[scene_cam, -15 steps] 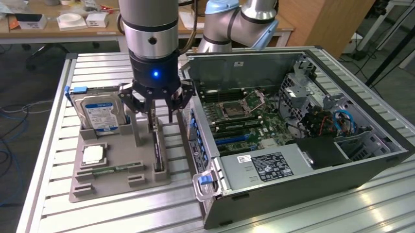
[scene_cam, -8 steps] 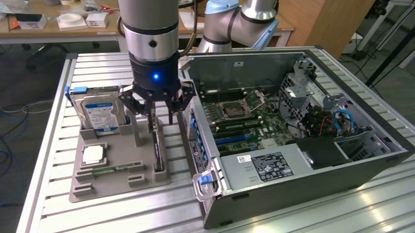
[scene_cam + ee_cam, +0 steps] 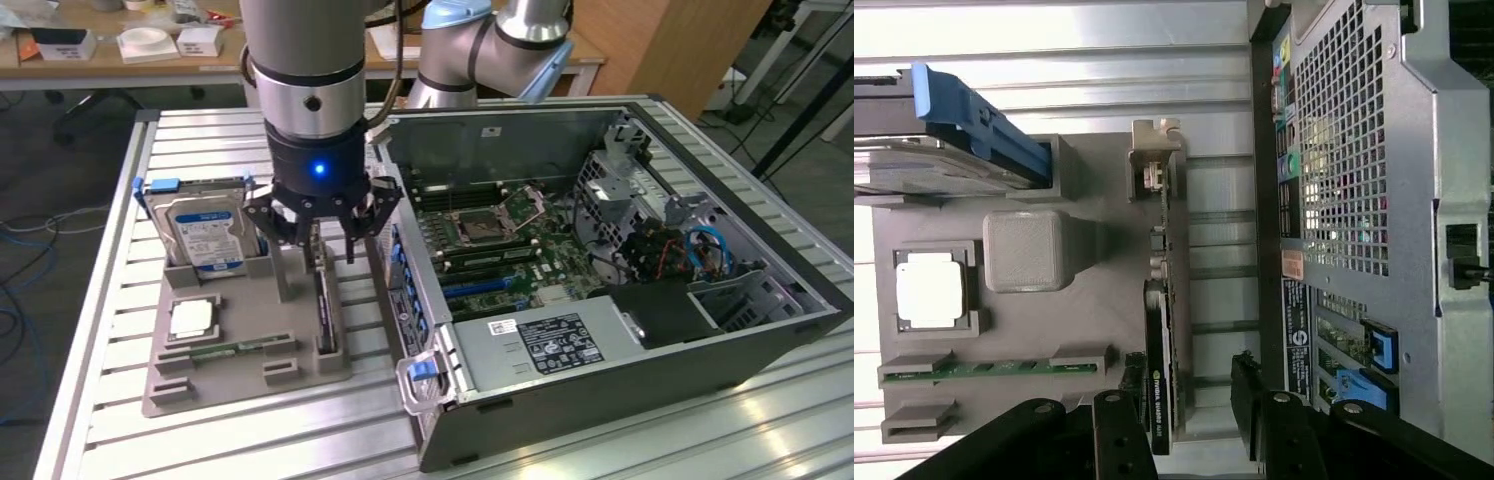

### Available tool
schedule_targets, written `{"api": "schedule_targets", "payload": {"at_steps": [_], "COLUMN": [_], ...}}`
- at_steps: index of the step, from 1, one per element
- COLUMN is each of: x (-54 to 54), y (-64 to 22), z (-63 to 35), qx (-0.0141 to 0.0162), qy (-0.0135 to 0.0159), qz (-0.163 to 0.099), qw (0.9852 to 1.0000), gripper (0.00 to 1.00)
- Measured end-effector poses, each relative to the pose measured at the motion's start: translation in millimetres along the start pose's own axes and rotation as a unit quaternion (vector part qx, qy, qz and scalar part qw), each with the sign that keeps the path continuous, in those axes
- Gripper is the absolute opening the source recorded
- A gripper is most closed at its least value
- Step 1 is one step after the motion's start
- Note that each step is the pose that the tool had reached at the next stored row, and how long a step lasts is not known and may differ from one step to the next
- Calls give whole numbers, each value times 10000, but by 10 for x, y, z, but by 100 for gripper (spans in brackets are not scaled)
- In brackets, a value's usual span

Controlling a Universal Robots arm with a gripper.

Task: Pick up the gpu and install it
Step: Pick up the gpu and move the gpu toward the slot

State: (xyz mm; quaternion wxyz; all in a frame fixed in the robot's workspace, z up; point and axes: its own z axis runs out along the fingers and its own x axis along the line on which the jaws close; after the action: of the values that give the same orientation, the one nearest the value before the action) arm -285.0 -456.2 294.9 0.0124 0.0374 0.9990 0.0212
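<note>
Looking down the exterior view first: the gripper [image 3: 320, 250] hangs over the gray tray [image 3: 227, 385], which lies on the table between the hard drive [image 3: 200, 235] and the open computer case [image 3: 641, 380]. Its jaws are spread and nothing is held between them. The gpu [image 3: 326, 315] stands on edge in a slot of that tray, on the side nearest the case. It lies directly beneath the gripper, so the line from hand to card is straight down. The card's long axis runs away from the camera toward the arm, roughly parallel to the case's near wall. The fingertips sit just above the far part of its top edge. I cannot tell whether they touch it.

Wrist view: I am sighting along the gpu [image 3: 1159, 340], seen edge-on as a thin dark strip, with its pale bracket [image 3: 1154, 160] at the end away from the gripper [image 3: 1189, 425]. The two dark fingers [image 3: 1119, 440] stand one on each flat face, so the opening lies across the card's thickness and the long axis passes between them. The card sits nearer the tray-side finger than the one beside the case [image 3: 1364, 180]. I judge the straddle good, though off centre.
</note>
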Motion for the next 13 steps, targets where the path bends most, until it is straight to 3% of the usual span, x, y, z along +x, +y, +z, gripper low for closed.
{"api": "schedule_targets", "payload": {"at_steps": [13], "x": [42], "y": [-35], "z": [220], "qx": [0], "qy": [0], "qz": [0], "qw": [10000], "gripper": [47]}}
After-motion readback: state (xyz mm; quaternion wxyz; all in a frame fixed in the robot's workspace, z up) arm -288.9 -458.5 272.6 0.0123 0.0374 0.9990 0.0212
